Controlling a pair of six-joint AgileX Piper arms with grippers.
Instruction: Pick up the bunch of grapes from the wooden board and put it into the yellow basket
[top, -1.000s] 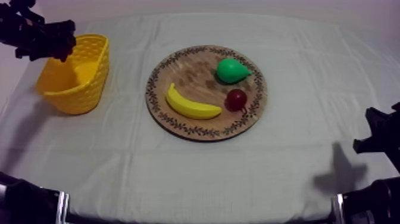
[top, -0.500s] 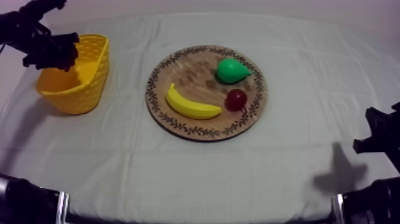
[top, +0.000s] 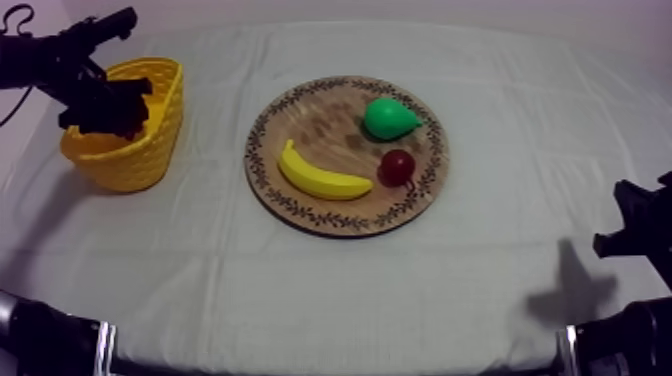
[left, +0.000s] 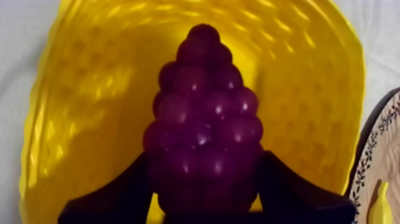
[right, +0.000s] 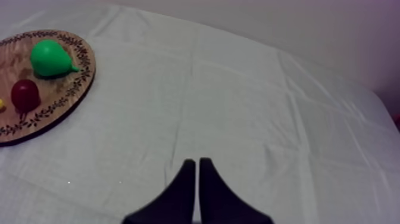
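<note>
The purple bunch of grapes (left: 202, 119) hangs upright between the black fingers (left: 119, 193) of my left gripper (left: 205, 156), which is shut on it. It sits inside the mouth of the yellow basket (left: 303, 89). In the top view my left gripper (top: 108, 103) is over the basket (top: 140, 160) at the table's far left. The round wooden board (top: 330, 125) lies in the middle of the table. My right gripper (right: 194, 164) is shut on nothing, low over bare cloth to the right of the board (right: 59, 101). From above, the right gripper (top: 632, 228) rests at the right edge.
On the board lie a banana (top: 320, 175), a green pear (top: 388, 118) and a small red fruit (top: 397, 166). The board's patterned rim (left: 381, 149) is close beside the basket. Open cloth stretches along the front and right of the table.
My left arm has moved right and down, from beside the basket's far left rim to over its opening. The right arm and the fruit on the board have not moved.
</note>
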